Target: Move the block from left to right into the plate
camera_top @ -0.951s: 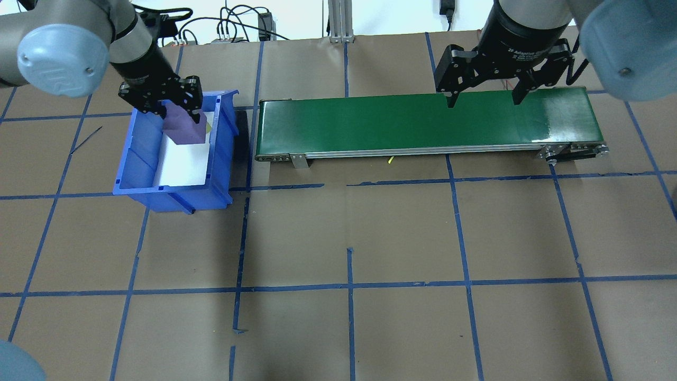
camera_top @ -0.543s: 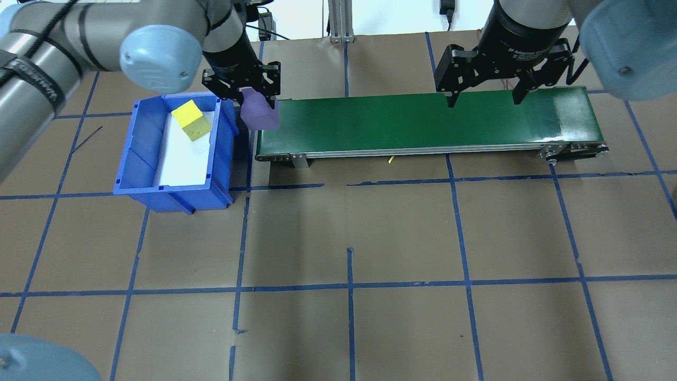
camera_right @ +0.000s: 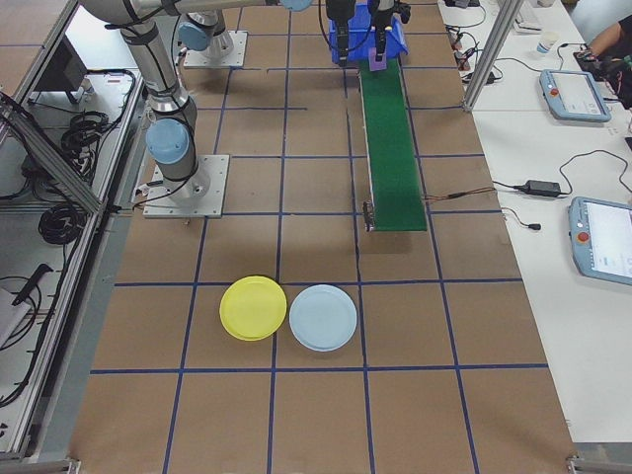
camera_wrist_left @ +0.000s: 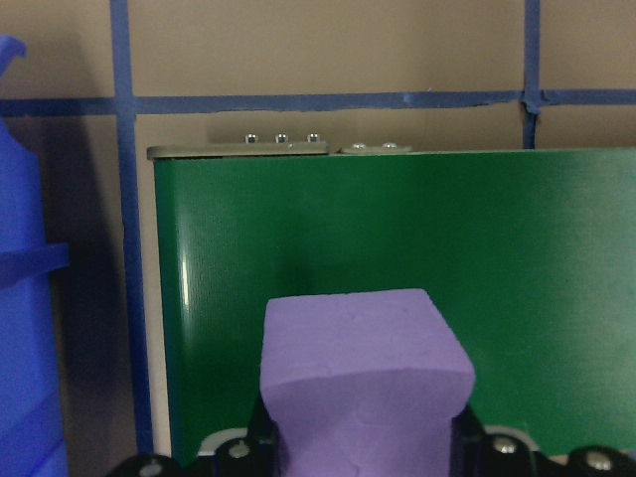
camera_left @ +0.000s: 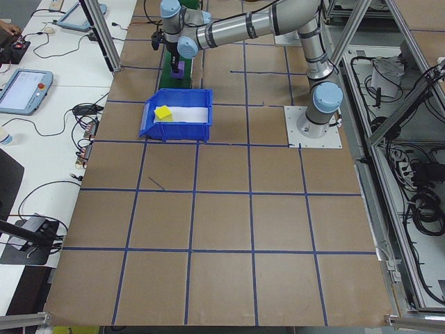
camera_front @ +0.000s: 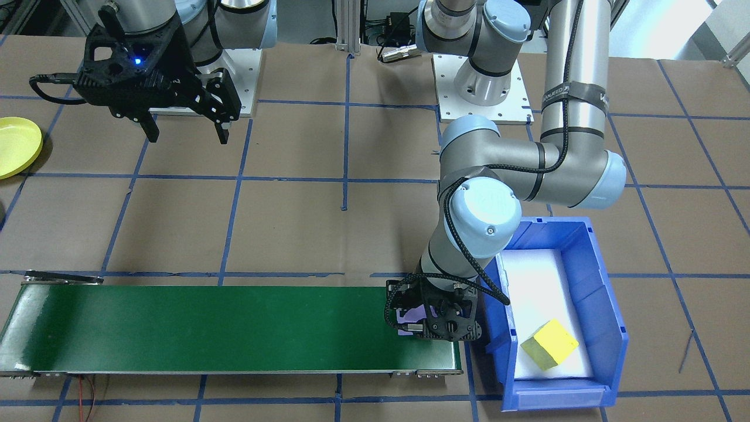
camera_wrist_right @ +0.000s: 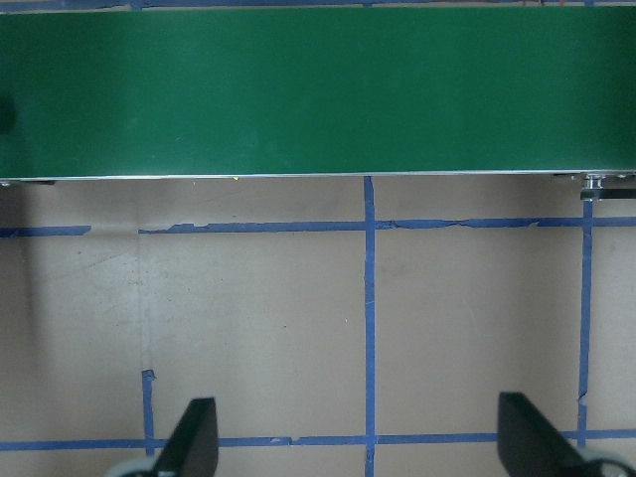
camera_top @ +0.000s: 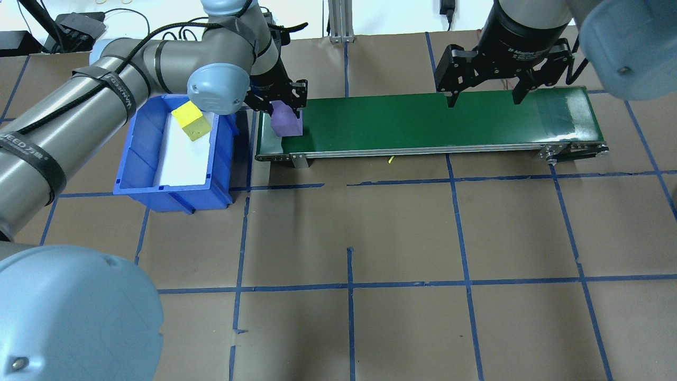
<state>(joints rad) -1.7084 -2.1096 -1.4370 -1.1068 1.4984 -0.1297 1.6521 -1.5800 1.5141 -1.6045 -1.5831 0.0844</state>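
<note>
Two plates show together only in the exterior right view, nearest its camera: the yellow plate touching a pale blue plate, both well apart from the green conveyor belt. The front-facing view catches just the yellow plate's edge; the overhead view shows neither. Right gripper hangs with fingers spread wide, holding nothing, above the bare table beside the belt; its wrist label partly reads "2F Adaptive". Left gripper is clamped on the purple block at the belt's left end, just beside the blue bin. The left wrist view shows the block between the fingers over green belt. A yellow cube lies in the bin on a white liner.
</note>
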